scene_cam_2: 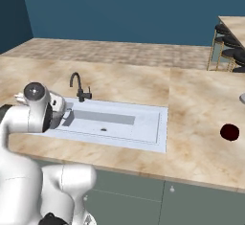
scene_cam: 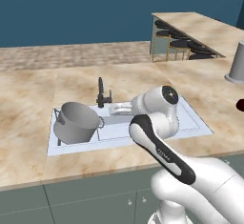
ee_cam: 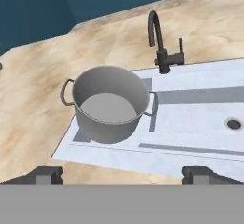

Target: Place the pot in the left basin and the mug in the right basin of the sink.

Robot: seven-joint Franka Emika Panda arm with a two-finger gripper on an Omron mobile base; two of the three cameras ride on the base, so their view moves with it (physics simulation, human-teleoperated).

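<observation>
In the left base view, the large round grey metal pot is sitting tilted in the smaller squarish left basin of the white double-basin sink, so that half of the task is looking done. The small dark red mug is showing at the right edge, on the beige marble bench, well apart from the sink.

In the right base view, the mug is standing on the bench to the right of the sink, and the longer right basin is lying bare, so that placement is left to do.

In the hand view, the pot is showing its loop handles and pale inner floor. The gripper is hovering off it, fingers spread wide and gripping nothing.
</observation>
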